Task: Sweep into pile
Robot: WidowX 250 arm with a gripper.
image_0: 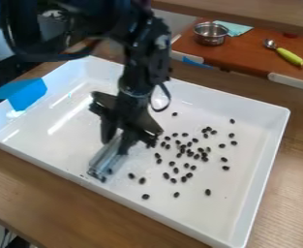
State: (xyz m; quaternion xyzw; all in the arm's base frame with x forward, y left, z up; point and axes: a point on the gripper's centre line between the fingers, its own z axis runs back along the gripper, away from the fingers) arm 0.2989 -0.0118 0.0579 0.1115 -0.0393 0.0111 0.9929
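Over the left-centre of the white tray (154,215) hangs the gripper (120,140), pointing down. Its fingers are closed around a greyish, clear flat-edged tool (107,157), which slants down to the tray floor near the front wall. Dark beans (191,153) lie scattered over the middle and right of the tray, densest just right of centre. A few beans (104,178) are at the tool's lower edge, and several others lie singly toward the front.
Blue tape (28,94) covers part of the tray's left wall. Behind the tray, a brown surface (254,55) holds a metal pot (210,34), a teal cloth (234,28) and a spoon with a green handle (290,56). The tray's walls stand around the beans.
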